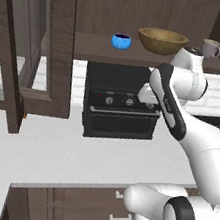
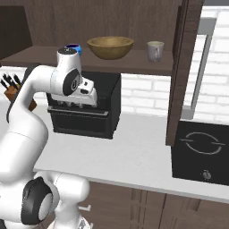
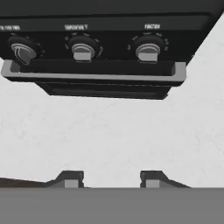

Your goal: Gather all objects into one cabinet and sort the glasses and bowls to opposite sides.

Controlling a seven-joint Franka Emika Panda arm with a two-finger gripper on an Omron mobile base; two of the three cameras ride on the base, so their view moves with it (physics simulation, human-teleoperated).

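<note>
Pincer (image 3: 106, 178) poised over the white worktop (image 3: 109, 135), just in front of a black toaster oven (image 3: 100, 48); fingertips (image 3: 70, 178) set apart at a middling gap, nothing between them, touching nothing. Three knobs (image 3: 83, 47) in a row above the oven's grey door handle (image 3: 94, 76), seen from the hand view.

From the left base view: wooden bowl (image 1: 162, 40) upright on the dark brown cabinet shelf (image 1: 92, 45), roughly mid-shelf, directly above the toaster oven (image 1: 121, 101). Small blue bowl (image 1: 121, 41) just to the left of the wooden bowl, near but apart. One pale mug (image 1: 210, 48) further right on the same shelf, handle turned to the right, partly behind the arm's white upper joint. Glass-paned cabinet door (image 1: 13, 50) swung open at far left. Drawers with silver handles (image 1: 121, 205) below the worktop edge (image 1: 48, 157).

From the right base view: wooden bowl (image 2: 110, 47) in the middle of the shelf (image 2: 134, 66), mug (image 2: 155, 50) to its right and well apart, blue bowl (image 2: 74, 48) peeking out behind the arm's top joint. Hand (image 2: 85, 96) lowered in front of the toaster oven (image 2: 85, 114), pointing down toward the worktop (image 2: 134, 152). Knife block (image 2: 11, 89) at far left, mostly hidden by the arm. Black induction hob (image 2: 203, 152) set into the worktop at right, beyond a dark cabinet post (image 2: 181, 71).
</note>
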